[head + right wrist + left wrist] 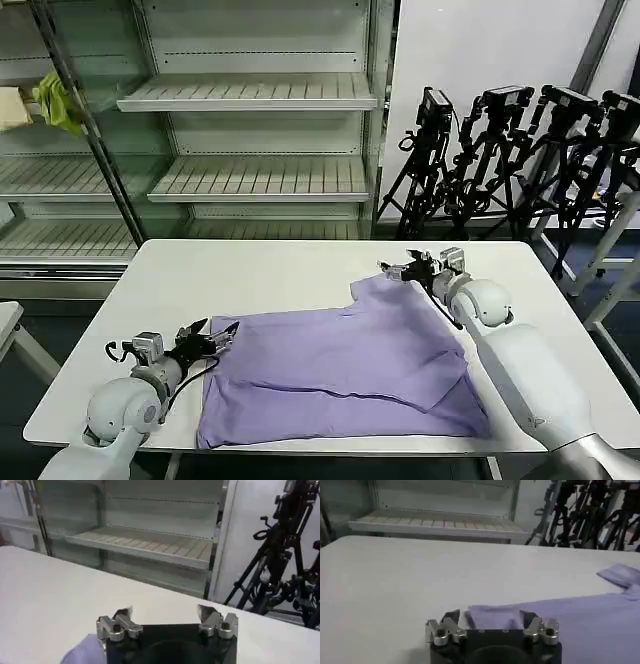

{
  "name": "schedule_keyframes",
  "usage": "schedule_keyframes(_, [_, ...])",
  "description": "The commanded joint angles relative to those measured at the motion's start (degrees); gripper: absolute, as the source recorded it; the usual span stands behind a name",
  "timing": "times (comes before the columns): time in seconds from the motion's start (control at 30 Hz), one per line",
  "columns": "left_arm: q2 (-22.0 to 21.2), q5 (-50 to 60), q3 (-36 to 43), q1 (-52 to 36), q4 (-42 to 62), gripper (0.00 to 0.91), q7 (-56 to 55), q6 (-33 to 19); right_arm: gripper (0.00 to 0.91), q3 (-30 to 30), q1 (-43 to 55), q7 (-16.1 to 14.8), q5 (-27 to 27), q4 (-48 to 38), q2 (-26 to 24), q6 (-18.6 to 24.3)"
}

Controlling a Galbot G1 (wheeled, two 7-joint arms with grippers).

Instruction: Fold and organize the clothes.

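The T-shirt lies on the white table, toward the near edge and across the middle from left to right. It is soft lavender fabric, plain on the side that shows, spread flat in a wide, roughly rectangular shape with some shallow folds and one sleeve sticking out at the far right corner.

The left gripper is low over the table at the shirt's left edge. Its metal fingers are spread apart, and in the left wrist view the corner of the fabric lies between them, not pinched.

The right gripper is at the far sleeve, also spread open and holding nothing.

Behind the table stand pale slatted shelves and black tripods.
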Motion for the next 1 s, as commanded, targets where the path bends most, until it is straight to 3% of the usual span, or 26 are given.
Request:
schedule_keyframes(0.03, [0.0, 0.3, 0.7, -1.8, 3.5, 0.836, 0.2, -0.2, 0.907, 0.6, -1.4, -0.2, -0.4, 0.3, 0.2, 0.1])
schedule_keyframes(0.17, [0.0, 0.5, 0.9, -2.4, 4.3, 0.826, 0.3, -0.3, 0.907, 0.9, -1.6, -0.2, -0.8, -0.2, 0.6, 0.4])
schedule_keyframes(0.3, [-0.1, 0.8, 1.1, -2.3, 4.3, 0.705, 0.4, -0.3, 0.907, 0.9, -1.4, -0.3, -1.1, -1.1, 1.0, 0.5])
schedule_keyframes(1.0, [-0.7, 2.4, 0.9, -0.4, 2.9, 0.685, 0.8, -0.3, 0.877, 2.6, -4.4, 0.5, -1.4, -2.1, 2.0, 0.7])
